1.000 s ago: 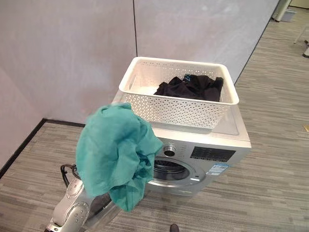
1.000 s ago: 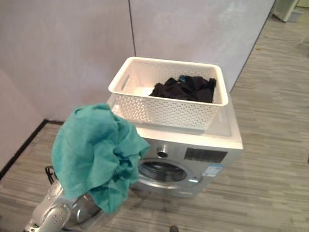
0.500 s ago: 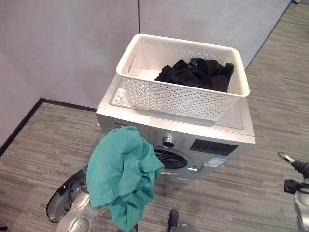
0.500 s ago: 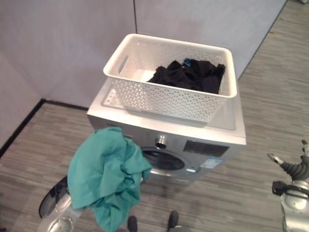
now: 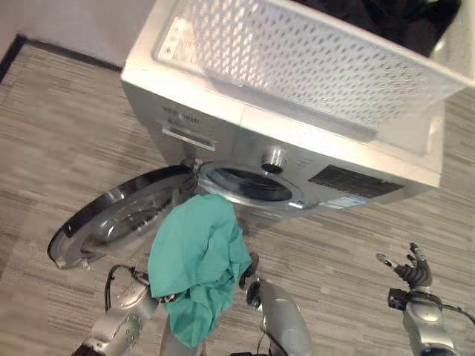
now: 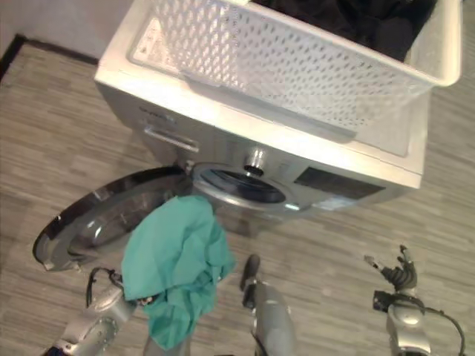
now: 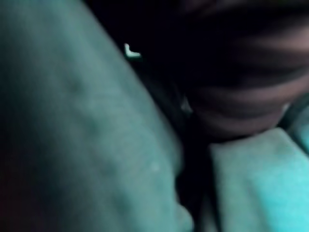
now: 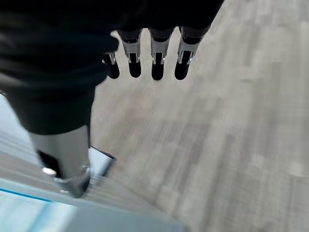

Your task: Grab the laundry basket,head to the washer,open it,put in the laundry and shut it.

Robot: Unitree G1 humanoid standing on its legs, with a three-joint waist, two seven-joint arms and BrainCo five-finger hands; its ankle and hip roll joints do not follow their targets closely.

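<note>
Round glass-and-chrome washer door (image 5: 119, 219) hangs swung open at the left of the silver front-loading washing machine (image 5: 245, 133). Crumpled teal cloth garment (image 5: 199, 259) sits just below the dark drum opening (image 5: 249, 184), gripped in the left hand (image 6: 141, 300); fingers nearly closed on the cloth. White perforated plastic laundry basket (image 6: 297, 55) rests on the washer top, black clothing (image 6: 356, 18) inside. Right hand (image 5: 410, 268) low at the right over the grey wood-grain floor (image 8: 217, 145), fingers (image 8: 157, 60) relaxed, grasping nothing.

Grey wood-grain plank floor (image 5: 52, 141) meets what looks like a dark baseboard (image 5: 11, 53) at the far left.
</note>
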